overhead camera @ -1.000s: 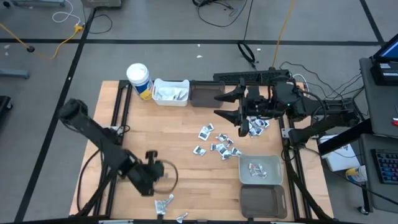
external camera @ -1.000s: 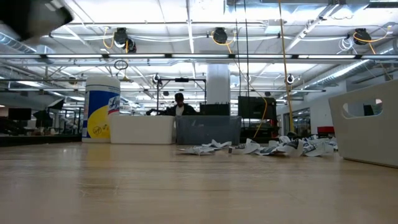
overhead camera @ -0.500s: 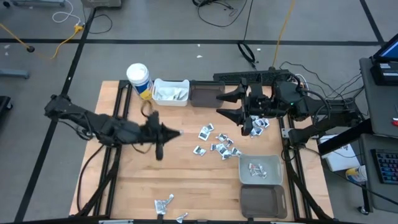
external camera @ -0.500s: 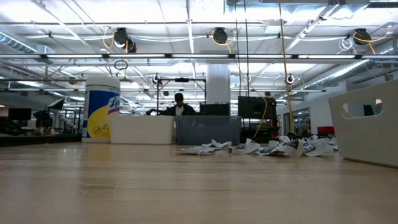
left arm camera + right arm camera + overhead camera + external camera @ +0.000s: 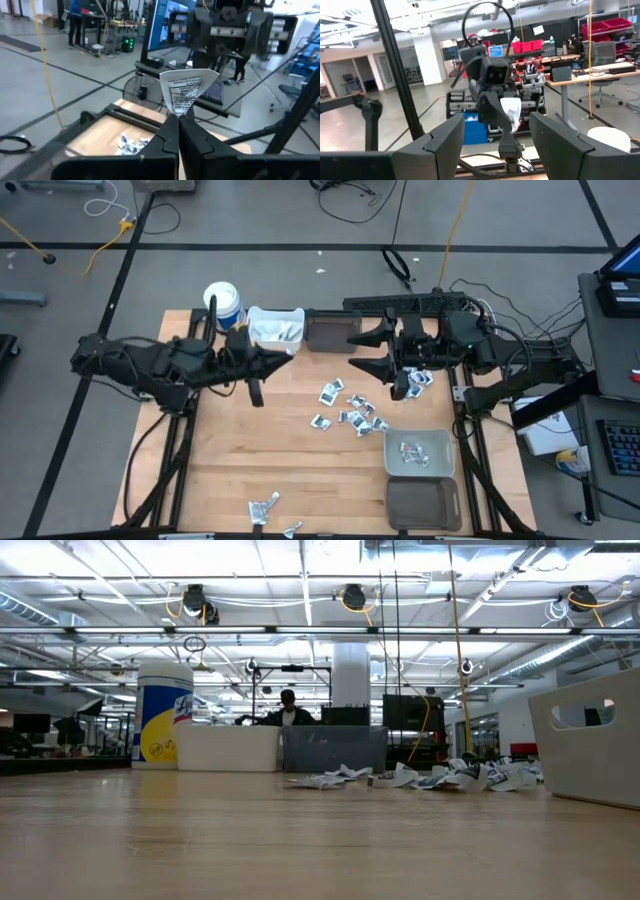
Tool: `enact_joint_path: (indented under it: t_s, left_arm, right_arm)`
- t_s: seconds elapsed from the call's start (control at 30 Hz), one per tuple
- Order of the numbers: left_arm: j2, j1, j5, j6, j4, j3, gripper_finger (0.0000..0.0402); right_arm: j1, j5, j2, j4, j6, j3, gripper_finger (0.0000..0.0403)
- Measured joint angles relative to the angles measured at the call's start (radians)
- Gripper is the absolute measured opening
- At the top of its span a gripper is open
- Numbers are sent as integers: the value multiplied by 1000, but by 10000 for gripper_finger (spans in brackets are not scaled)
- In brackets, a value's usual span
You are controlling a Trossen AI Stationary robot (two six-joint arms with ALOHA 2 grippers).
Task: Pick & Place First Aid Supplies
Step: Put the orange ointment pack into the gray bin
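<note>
My left gripper [image 5: 178, 116] is shut on one white printed packet [image 5: 187, 91] of the first aid supplies. It hovers high over the table's far middle [image 5: 288, 358], pointing level toward my right gripper. My right gripper [image 5: 368, 350] hangs opposite it, open, with nothing between its fingers [image 5: 445, 142]; its wrist view shows the packet [image 5: 512, 108] on the left arm. More packets lie flat in a loose pile [image 5: 350, 412] at the table's middle right, and a few [image 5: 265, 508] by the near edge. My left gripper pinches the packet's narrow lower end [image 5: 178, 109] between its two fingertips. The fingers lie level and point toward the table's right side. The packet stands up above the fingertips, fanned wide at its top, lifted clear of the table.
A white bin [image 5: 275, 328] with packets and a dark bin [image 5: 330, 330] stand at the far edge, next to a white tub with a blue and yellow label [image 5: 222, 305]. A grey bin [image 5: 418, 452] holding packets and a dark bin [image 5: 422, 502] sit at the near right.
My left gripper has risen from the near-left part of the table and swung toward the far edge and the right arm. It has tipped from pointing down to level. My right gripper has kept still.
</note>
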Motion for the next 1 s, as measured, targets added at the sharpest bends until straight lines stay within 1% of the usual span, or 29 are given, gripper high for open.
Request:
enact_joint_path:
  t_s: [0.1,0.13,0.3,0.4,0.57,0.7,0.87,0.93,1.0]
  left_arm:
    - [46,30,32,8,-86,100,0]
    - [65,39,50,12,-91,126,0]
    - [154,71,108,54,-86,227,0]
    - [201,82,150,72,-89,274,0]
    - [279,81,182,106,-91,348,0]
    - [309,81,186,108,-117,389,0]
    - [313,81,186,111,-120,396,0]
    - [313,81,186,111,-119,397,0]
    - [313,81,186,111,-118,397,0]
  right_arm:
    - [-2,1,15,29,7,1,222]
    - [-2,1,21,30,8,2,222]
    - [-2,29,85,27,-7,51,222]
    - [-8,28,116,24,-29,95,222]
    - [-23,26,151,-23,-34,148,222]
    - [-23,25,156,-54,-14,149,222]
    - [-17,25,156,-72,-12,149,217]
    - [-14,25,156,-69,-12,149,203]
    - [-14,25,154,-70,-4,149,178]
